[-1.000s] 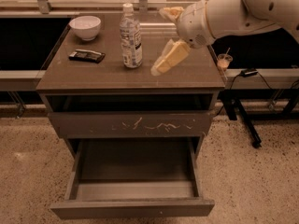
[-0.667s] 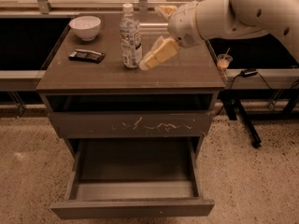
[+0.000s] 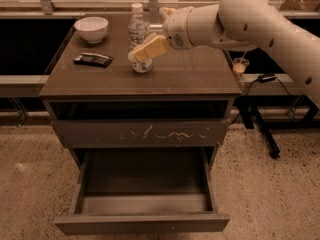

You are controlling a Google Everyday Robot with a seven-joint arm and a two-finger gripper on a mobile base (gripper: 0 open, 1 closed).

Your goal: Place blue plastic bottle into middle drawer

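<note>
The blue plastic bottle [image 3: 136, 31] stands upright on the cabinet top [image 3: 190, 74], right of centre at the back, with its white cap showing. My gripper [image 3: 148, 34] reaches in from the right and is open. One pale finger [image 3: 149, 49] crosses in front of the bottle's lower half. The other finger is still to the right of the bottle, so the fingers do not yet straddle it. The middle drawer [image 3: 142, 223] is pulled out wide below, with a plain front panel and grey inner walls. Nothing shows inside it.
A white bowl [image 3: 91, 28] sits at the back left of the top. A flat black object [image 3: 93, 59] lies in front of the bowl. A closed drawer front with pale scratches [image 3: 150, 133] is above the open drawer. A small cup [image 3: 240, 65] and black stand legs [image 3: 260, 129] are to the right.
My gripper has moved left across the cabinet top, from beside the bottle to where one finger crosses in front of it. The bottle has not moved.
</note>
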